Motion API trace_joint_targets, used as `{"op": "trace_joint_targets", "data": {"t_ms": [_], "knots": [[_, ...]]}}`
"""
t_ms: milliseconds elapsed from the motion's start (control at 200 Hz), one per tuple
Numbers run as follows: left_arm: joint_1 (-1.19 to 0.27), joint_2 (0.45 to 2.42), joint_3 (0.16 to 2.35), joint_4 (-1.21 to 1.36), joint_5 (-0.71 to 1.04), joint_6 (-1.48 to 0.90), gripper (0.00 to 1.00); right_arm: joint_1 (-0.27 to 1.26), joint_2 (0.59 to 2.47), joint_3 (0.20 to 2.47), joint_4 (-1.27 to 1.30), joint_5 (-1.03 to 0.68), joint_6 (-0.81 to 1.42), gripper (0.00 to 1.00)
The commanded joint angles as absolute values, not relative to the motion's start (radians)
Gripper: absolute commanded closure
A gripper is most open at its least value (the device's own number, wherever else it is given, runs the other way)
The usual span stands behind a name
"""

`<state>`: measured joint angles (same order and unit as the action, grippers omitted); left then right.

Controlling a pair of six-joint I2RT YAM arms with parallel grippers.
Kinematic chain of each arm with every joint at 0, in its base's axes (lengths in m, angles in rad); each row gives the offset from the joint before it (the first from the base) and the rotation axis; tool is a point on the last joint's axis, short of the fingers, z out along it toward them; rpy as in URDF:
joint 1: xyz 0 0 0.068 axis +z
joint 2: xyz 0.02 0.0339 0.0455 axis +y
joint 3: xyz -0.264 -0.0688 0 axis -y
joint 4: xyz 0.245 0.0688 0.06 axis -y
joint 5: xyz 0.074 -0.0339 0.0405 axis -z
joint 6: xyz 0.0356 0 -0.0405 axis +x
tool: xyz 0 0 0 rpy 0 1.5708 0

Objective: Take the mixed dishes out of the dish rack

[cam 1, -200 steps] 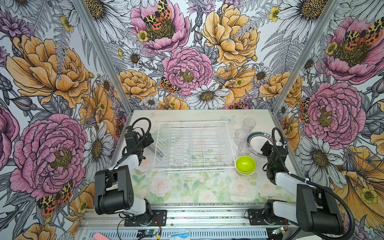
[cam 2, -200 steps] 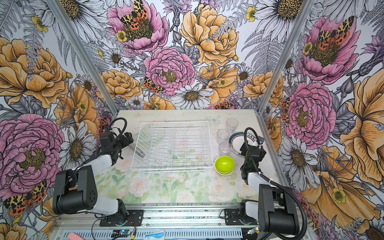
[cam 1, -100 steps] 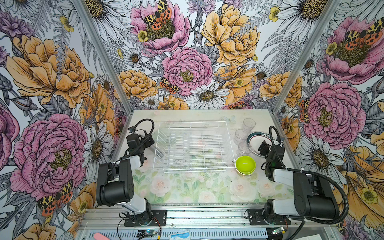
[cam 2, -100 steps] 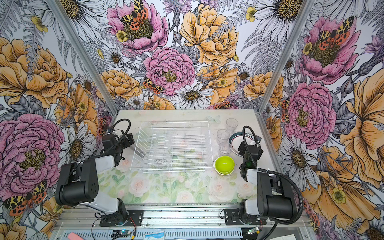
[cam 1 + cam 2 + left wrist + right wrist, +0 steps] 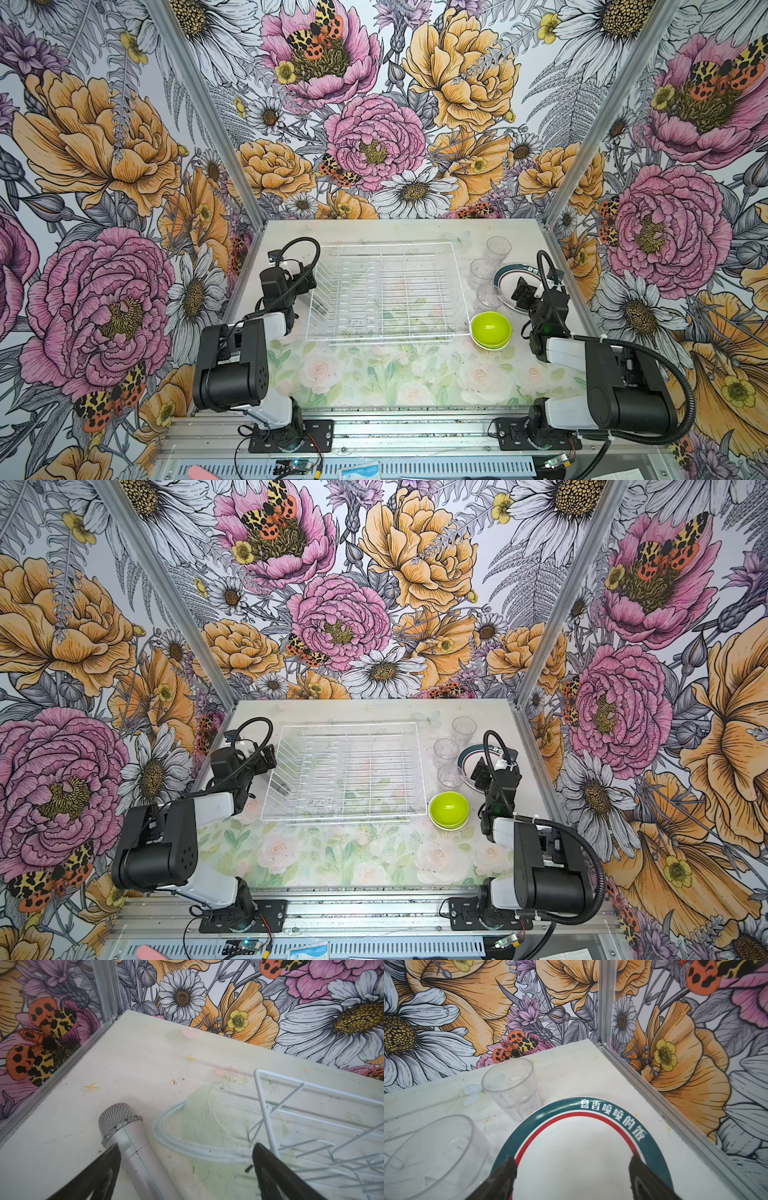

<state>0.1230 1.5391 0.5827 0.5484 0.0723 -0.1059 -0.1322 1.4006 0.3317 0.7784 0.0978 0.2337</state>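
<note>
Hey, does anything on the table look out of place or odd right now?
Yes: a silver microphone lies flat on the table beside a corner of the dish rack, right by the open left claw. It is no dish, so it looks out of place. Nothing looks spilled or broken.

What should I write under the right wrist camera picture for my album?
Open right gripper above a teal-rimmed plate, clear tumblers beside it.
</note>
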Motion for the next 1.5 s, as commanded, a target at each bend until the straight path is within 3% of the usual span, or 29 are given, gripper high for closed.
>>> {"op": "trace_joint_targets", "data": {"t_ms": [0, 195, 575, 1496], "knots": [[0.082, 1.530, 0.543, 0.624, 0.098, -0.021, 0.01, -0.123, 1.420, 0.357, 0.819, 0.034, 0.190, 0.15], [0.075, 1.515, 0.493, 0.701, 0.081, -0.015, 0.01, -0.018, 1.532, 0.414, 0.826, 0.050, 0.064, 0.14], [0.063, 1.554, 0.378, 0.945, 0.095, 0.003, 0.01, -0.028, 1.532, 0.396, 0.853, 0.069, 0.080, 0.12], [0.048, 1.554, 0.380, 0.937, 0.066, 0.011, 0.01, -0.027, 1.534, 0.396, 0.854, 0.079, 0.084, 0.13]]}}
